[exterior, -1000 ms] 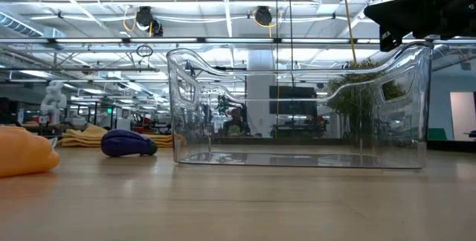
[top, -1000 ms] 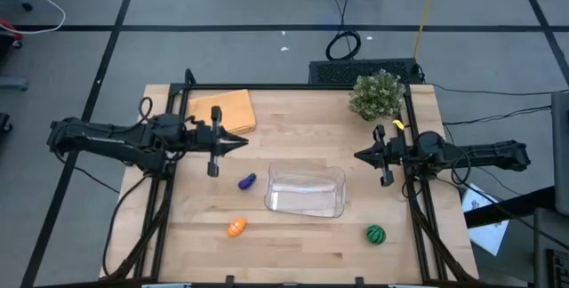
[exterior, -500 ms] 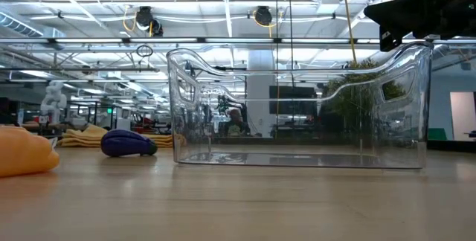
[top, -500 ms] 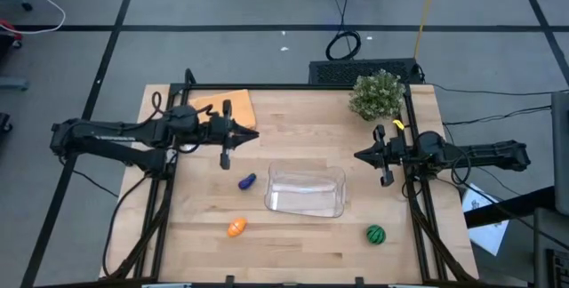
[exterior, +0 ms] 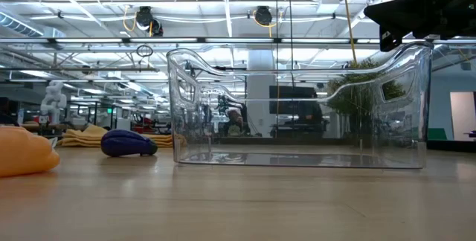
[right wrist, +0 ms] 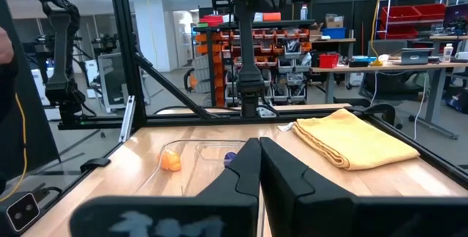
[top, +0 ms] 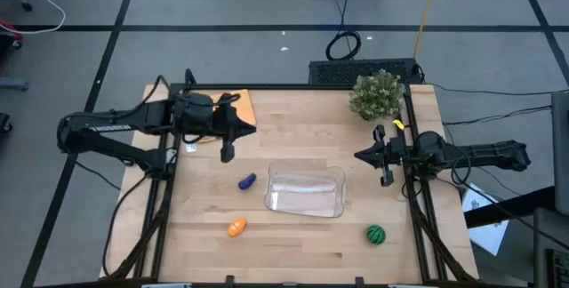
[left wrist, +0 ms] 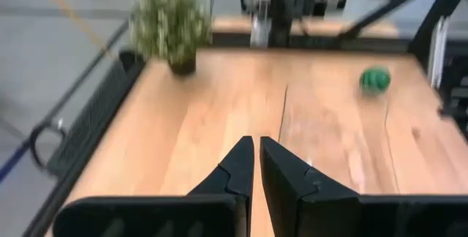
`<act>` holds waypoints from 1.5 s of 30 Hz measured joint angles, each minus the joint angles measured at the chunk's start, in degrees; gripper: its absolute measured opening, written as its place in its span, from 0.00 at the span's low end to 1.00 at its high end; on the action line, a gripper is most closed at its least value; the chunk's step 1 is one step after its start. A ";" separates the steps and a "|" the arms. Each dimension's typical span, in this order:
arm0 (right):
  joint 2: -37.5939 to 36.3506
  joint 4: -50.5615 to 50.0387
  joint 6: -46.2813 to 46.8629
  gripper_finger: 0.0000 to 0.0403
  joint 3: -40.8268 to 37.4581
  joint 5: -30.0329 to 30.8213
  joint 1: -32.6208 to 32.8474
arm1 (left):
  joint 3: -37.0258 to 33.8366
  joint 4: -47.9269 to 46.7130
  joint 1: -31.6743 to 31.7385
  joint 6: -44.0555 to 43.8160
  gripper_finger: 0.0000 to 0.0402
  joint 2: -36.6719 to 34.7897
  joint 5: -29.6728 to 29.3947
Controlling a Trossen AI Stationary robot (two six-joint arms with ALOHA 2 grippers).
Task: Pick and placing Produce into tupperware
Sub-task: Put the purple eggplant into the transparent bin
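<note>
Swung nearer the tupperware (top: pixel 306 190), the left hand (top: pixel 228 154) is kept nearly closed, empty. Just left of the tupperware lies the purple piece (top: pixel 247 181): probably light, stiff, best gripped mid-body.

Robotics lab / workshop, big open industrial hall. Pale wooden surface (top: pixel 293 235) sits in a black metal frame (right wrist: pixel 128 54) on a grey floor marked w/ dark tape lines (top: pixel 267 28). Loose black cables (top: pixel 342 44) trail across the floor. Behind: racks of red and orange parts bins (right wrist: pixel 274 43), long workbenches w/ gear (right wrist: pixel 387 63), exposed ceiling trusses w/ strip lights (exterior: pixel 223 3), a small white humanoid robot (exterior: pixel 53 96) standing far back.
</note>
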 joint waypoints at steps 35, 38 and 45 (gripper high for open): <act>-0.02 0.03 -0.04 0.00 0.00 0.00 0.00 | 22.92 -51.21 0.28 -11.26 0.08 26.27 -1.60; -0.02 0.05 -0.04 0.00 0.00 0.00 0.00 | 23.44 -52.52 0.27 -11.29 0.08 27.58 -3.17; -0.02 0.03 -0.02 0.00 0.00 0.02 0.00 | 23.59 -51.10 0.27 -11.03 0.08 28.11 -2.99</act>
